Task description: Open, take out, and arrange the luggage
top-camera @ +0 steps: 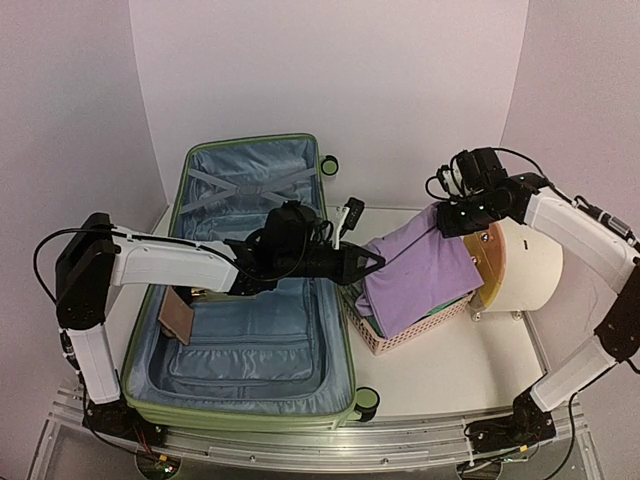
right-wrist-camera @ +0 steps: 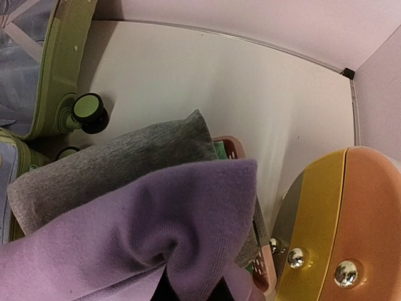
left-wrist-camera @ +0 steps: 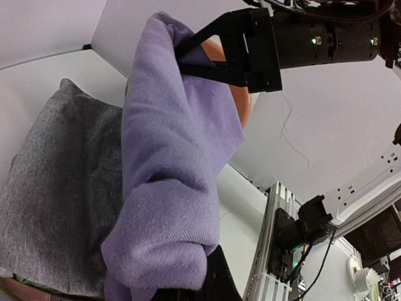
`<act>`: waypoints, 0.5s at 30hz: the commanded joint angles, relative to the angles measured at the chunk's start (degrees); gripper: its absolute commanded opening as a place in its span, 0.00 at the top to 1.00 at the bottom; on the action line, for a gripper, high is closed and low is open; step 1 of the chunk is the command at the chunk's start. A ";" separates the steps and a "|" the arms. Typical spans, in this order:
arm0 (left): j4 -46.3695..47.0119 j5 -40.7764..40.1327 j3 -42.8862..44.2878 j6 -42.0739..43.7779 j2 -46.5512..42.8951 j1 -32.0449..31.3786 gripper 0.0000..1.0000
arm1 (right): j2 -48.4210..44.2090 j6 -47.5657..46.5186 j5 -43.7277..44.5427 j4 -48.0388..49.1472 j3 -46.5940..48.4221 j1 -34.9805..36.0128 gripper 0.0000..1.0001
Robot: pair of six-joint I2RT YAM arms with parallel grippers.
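Centre right, the left tool [top-camera: 376, 264] and right tool [top-camera: 446, 217] were each clamped on a purple cloth [top-camera: 420, 270] stretched over the basket [top-camera: 400, 338]; uneven pulling risked dropping it onto the desk [top-camera: 450, 375].

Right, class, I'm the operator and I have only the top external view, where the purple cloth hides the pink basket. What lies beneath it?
Observer: The right wrist view shows a grey cloth lying under the purple cloth, over the pink basket.
Operator: And what holds the purple one's far end?
Observer: The left wrist view shows the jaws of the right arm shut on its upper edge.
Operator: And the near end?
Observer: It is bunched at the bottom of the left wrist view, right at the jaws of the left arm.
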 commanded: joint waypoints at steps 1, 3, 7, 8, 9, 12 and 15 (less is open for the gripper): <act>0.98 3.28 4.30 -1.67 1.99 0.80 1.00 | 2.17 -2.25 4.81 4.19 4.52 -3.81 1.00; 1.18 3.49 5.45 -1.88 2.60 0.80 1.00 | 2.52 -2.22 4.51 4.24 4.50 -4.64 1.00; 0.91 5.26 7.49 -2.92 3.85 0.65 1.00 | 3.14 -2.36 3.38 4.20 4.84 -5.86 1.00; 0.84 6.32 8.62 -2.78 3.85 0.42 1.00 | 2.66 -2.38 2.95 4.20 5.24 -6.00 1.00; 1.05 7.29 9.19 -2.88 3.74 0.25 1.00 | 2.26 -2.38 2.66 4.21 5.87 -5.95 1.00; 3.01 11.30 9.88 -4.82 3.54 0.05 1.00 | 0.47 -2.78 0.16 3.49 8.34 -5.95 1.00; 4.10 14.44 9.74 -6.87 3.52 -0.94 1.00 | -2.16 -2.28 -0.82 1.76 10.20 -5.96 1.00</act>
